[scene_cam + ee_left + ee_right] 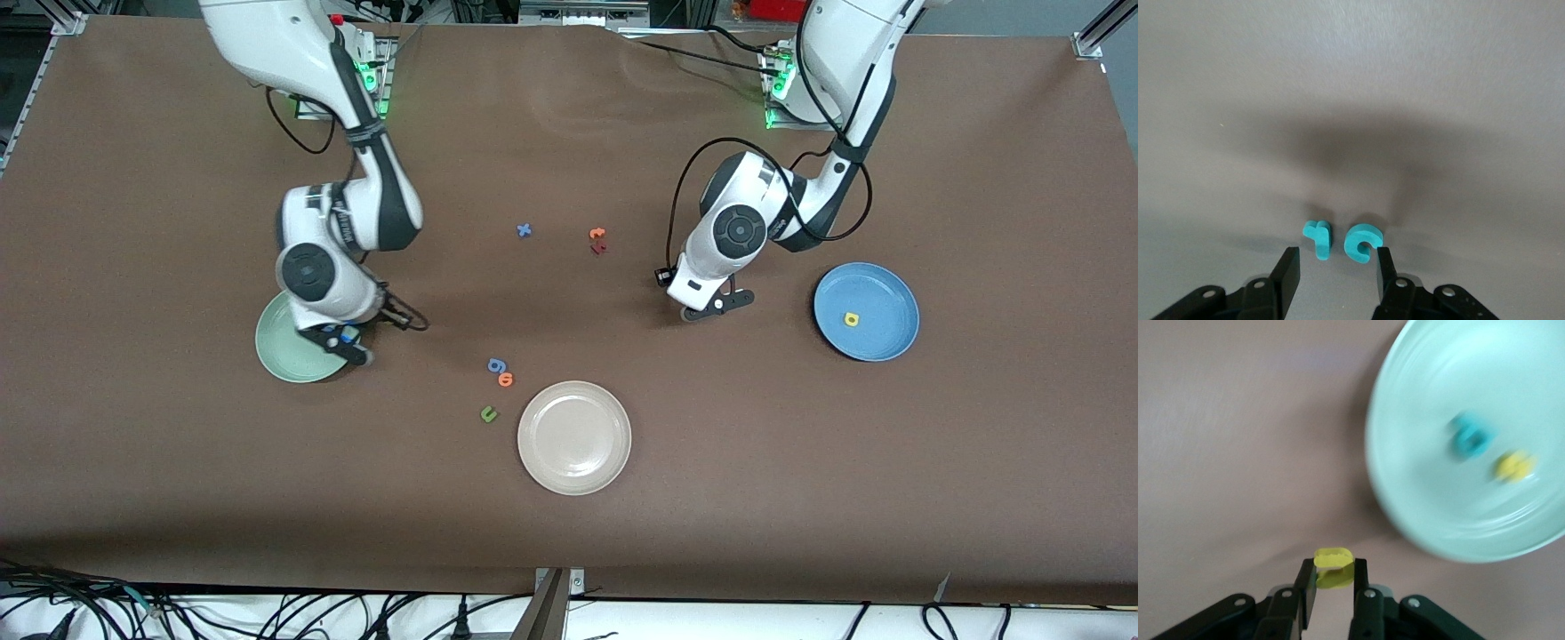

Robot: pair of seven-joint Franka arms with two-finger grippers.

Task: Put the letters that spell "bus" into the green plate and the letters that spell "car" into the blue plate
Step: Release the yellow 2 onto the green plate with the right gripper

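Bare table surrounds the teal r and c between the left claw's fingers.

This is a robotics lab. Two arms are bolted along one edge of a brown-covered table. Cables trail beneath its near edge.

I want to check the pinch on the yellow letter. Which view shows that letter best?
The right wrist view: the yellow letter sits pinched between the right end effector's fingers, beside the green plate. In the front view the arm hides it. The left wrist view shows only two teal letters on the table.
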